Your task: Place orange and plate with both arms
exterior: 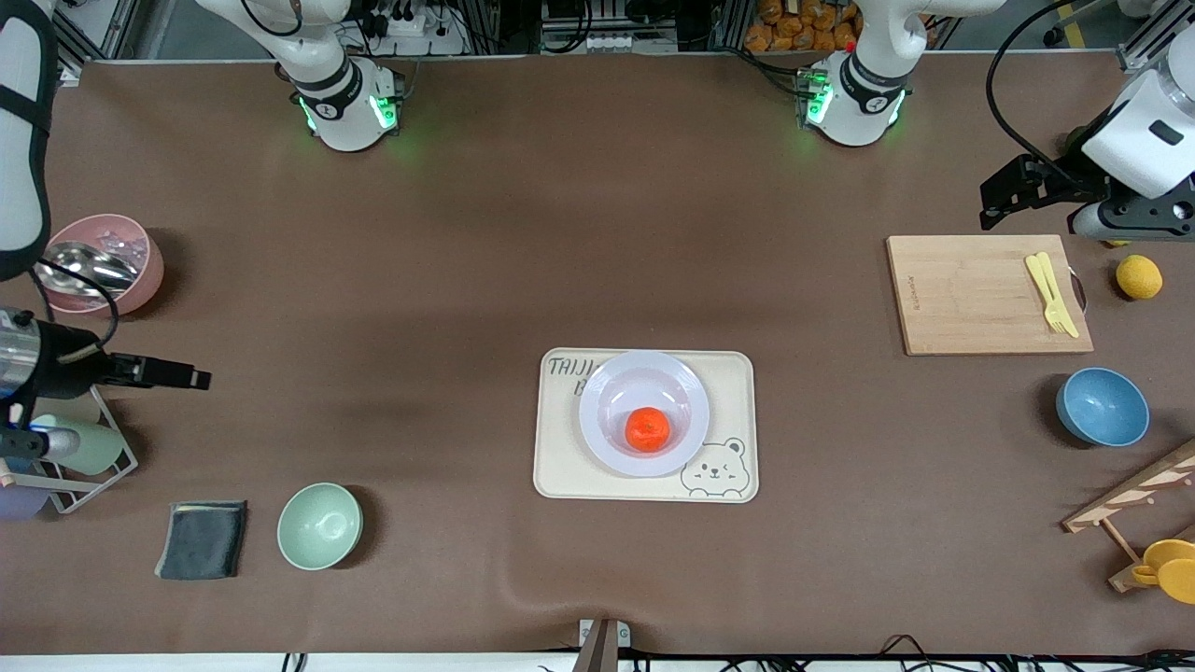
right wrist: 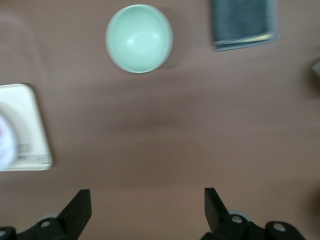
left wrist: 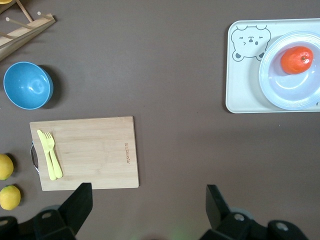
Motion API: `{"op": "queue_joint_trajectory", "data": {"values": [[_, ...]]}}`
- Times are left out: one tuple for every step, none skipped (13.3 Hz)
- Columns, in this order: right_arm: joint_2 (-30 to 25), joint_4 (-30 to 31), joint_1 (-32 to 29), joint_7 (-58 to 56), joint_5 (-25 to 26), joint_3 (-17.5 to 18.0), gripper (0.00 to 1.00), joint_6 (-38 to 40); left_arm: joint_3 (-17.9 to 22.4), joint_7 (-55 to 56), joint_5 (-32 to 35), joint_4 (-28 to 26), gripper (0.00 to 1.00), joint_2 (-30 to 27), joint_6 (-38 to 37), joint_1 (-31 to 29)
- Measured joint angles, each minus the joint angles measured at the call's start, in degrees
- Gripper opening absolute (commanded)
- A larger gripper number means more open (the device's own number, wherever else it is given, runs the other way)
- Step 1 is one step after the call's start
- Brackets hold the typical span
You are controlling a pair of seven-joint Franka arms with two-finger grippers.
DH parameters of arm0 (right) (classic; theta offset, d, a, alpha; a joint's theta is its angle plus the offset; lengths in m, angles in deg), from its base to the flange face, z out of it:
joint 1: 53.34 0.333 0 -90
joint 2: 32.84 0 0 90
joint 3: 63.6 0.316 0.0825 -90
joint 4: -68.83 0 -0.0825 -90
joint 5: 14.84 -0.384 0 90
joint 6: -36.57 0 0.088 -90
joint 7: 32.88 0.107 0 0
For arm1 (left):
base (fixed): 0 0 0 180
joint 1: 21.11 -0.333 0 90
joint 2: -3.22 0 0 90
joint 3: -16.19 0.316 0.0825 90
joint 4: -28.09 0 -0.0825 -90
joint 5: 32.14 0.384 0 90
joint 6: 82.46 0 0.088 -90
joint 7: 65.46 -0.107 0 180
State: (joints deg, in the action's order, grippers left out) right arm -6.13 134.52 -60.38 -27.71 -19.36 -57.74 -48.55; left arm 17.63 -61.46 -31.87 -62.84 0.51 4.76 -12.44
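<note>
Overhead lighting is even and moderately bright; my table mat shows broad soft sheen patches rather than hard glare. Shadows are short and diffuse — the blue bowl and green bowl each cast a small dark crescent. Green glow spills beneath both my bases. My right wrist view is motion-blurred throughout; the front and left wrist views are sharp.

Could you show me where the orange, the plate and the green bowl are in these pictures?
orange (exterior: 647, 429), front view, middle of its skin.
plate (exterior: 609, 378), front view, bare part of its wide rim.
green bowl (exterior: 319, 525), front view, middle of its inside.
</note>
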Motion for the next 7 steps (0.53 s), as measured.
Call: {"op": "queue_joint_trajectory", "data": {"values": [[-1.3,0.2,1.1,2.4,1.8,0.2,1.0,0.7,0.0,0.0,0.0,0.0,1.0,0.0,0.0,0.0],[-2.8,1.0,2.2,4.7,2.8,0.3,1.0,1.1,0.0,0.0,0.0,-0.1,1.0,0.0,-0.2,0.0],[-4.7,2.6,3.1,6.1,3.3,0.4,1.0,1.2,0.0,0.0,0.0,-0.1,1.0,0.0,-0.3,0.0],[-7.0,5.0,3.5,6.8,3.5,0.4,1.0,0.9,0.0,0.0,0.0,-0.1,1.0,0.1,-0.4,0.0],[-9.6,8.2,3.6,7.0,3.5,0.4,1.0,-0.5,0.0,0.0,0.0,-0.2,1.0,0.2,-0.4,0.0],[-12.5,12.0,3.5,7.0,3.5,0.4,1.0,-2.5,0.0,0.0,0.0,-0.2,1.0,0.3,-0.4,0.0],[-15.7,16.2,3.5,7.0,3.5,0.3,1.0,-4.9,0.1,0.0,0.0,-0.2,1.0,0.3,-0.4,0.0]]}}
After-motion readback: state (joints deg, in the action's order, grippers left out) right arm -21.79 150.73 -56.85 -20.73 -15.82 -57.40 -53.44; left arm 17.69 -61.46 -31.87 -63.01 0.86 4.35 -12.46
